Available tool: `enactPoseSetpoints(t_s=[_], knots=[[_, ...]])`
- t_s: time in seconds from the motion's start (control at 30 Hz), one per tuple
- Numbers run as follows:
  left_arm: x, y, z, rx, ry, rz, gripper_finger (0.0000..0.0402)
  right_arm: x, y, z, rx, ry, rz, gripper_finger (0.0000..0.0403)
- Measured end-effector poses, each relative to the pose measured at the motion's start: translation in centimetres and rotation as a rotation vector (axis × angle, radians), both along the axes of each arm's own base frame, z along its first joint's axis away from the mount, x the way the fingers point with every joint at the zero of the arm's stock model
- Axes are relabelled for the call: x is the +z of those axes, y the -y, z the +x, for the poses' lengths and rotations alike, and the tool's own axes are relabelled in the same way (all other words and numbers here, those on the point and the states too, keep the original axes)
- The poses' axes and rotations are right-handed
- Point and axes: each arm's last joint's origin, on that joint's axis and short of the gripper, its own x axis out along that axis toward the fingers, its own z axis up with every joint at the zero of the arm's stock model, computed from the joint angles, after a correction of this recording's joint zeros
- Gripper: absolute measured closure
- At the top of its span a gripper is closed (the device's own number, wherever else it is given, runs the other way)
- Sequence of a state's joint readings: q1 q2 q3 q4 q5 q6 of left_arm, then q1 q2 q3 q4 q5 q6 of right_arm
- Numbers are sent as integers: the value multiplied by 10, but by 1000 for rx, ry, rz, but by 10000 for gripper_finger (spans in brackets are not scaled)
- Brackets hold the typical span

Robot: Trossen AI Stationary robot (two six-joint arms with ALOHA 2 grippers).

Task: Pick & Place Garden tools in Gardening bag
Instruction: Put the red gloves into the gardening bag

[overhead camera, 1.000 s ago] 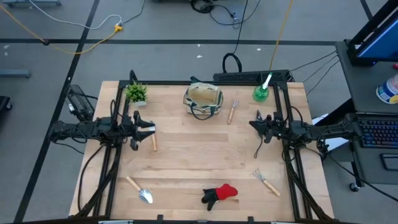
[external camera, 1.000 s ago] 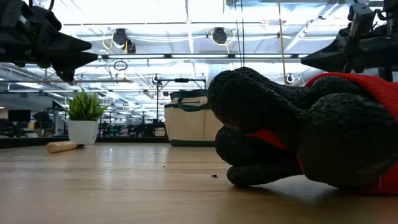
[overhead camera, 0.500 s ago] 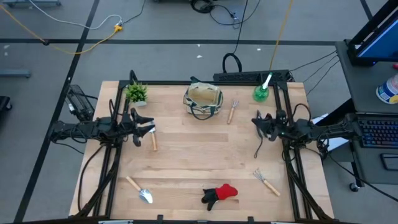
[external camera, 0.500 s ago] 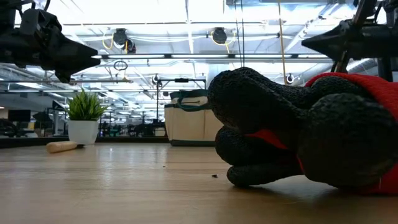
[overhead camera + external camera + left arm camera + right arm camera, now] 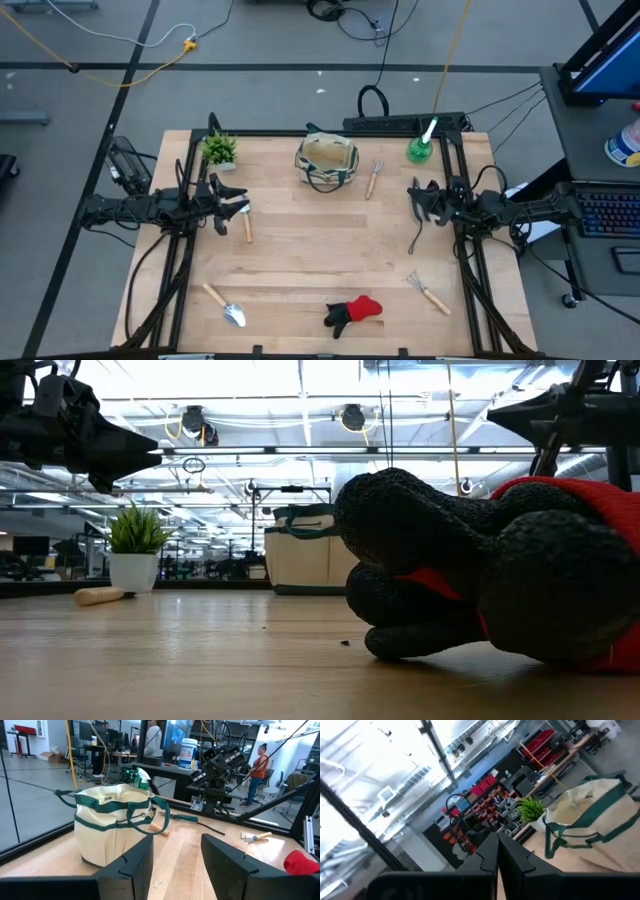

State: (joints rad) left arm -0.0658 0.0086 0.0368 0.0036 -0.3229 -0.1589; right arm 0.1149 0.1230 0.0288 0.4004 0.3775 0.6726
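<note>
The beige gardening bag (image 5: 327, 162) with green trim stands at the table's far middle, also in the left wrist view (image 5: 112, 827). A fork (image 5: 375, 178) lies just right of it, and a green spray bottle (image 5: 420, 148) stands at the far right corner. A trowel (image 5: 225, 306), a red-black glove (image 5: 355, 311) and a hand rake (image 5: 430, 291) lie along the near edge. A wooden-handled tool (image 5: 247, 226) lies by my left gripper (image 5: 240, 205), which hangs open above the table at the left. My right gripper (image 5: 412, 195) hangs shut at the right, above a dark tool (image 5: 415, 238).
A small potted plant (image 5: 219, 150) stands at the far left corner. The middle of the wooden tabletop (image 5: 320, 250) is bare. In the low view the glove (image 5: 490, 570) fills the right foreground. People stand in the room beyond the table.
My right gripper has tipped upward, its shut fingertips rising a little while the arm stays at the right side. My left gripper has turned slightly at the wrist without leaving its place. No tool has moved.
</note>
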Motion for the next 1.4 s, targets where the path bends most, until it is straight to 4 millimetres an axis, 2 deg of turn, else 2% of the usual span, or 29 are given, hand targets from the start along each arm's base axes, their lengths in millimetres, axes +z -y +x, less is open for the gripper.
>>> enactPoseSetpoints(t_s=[0.1, 0.3, 0.57, 0.87, 0.97, 1.13, 1.27, 1.4], knots=[[0, 0, 0, 0, 0, 0, 231, 0, -2, 0, 41, -8, -51, 403], [0, 0, 0, 0, -1, 3, 231, -3, -2, 4, 70, -34, -11, 403], [0, 0, 0, -7, 0, -2, 231, -9, -5, 10, 142, -109, -56, 403], [0, 0, 0, -7, -1, -1, 231, -9, -10, 16, 228, -134, -294, 392], [-1, 0, 0, -7, -5, 0, 231, -13, -13, 20, 259, -197, -358, 386], [-1, 0, 0, -7, -8, 0, 231, 11, -21, 35, 281, -230, -494, 381], [-1, 0, 0, -7, -10, 0, 231, 19, -31, 53, 322, -339, -550, 380], [-1, 0, 0, -7, -11, 1, 231, 34, -46, 74, 378, -364, -581, 380]])
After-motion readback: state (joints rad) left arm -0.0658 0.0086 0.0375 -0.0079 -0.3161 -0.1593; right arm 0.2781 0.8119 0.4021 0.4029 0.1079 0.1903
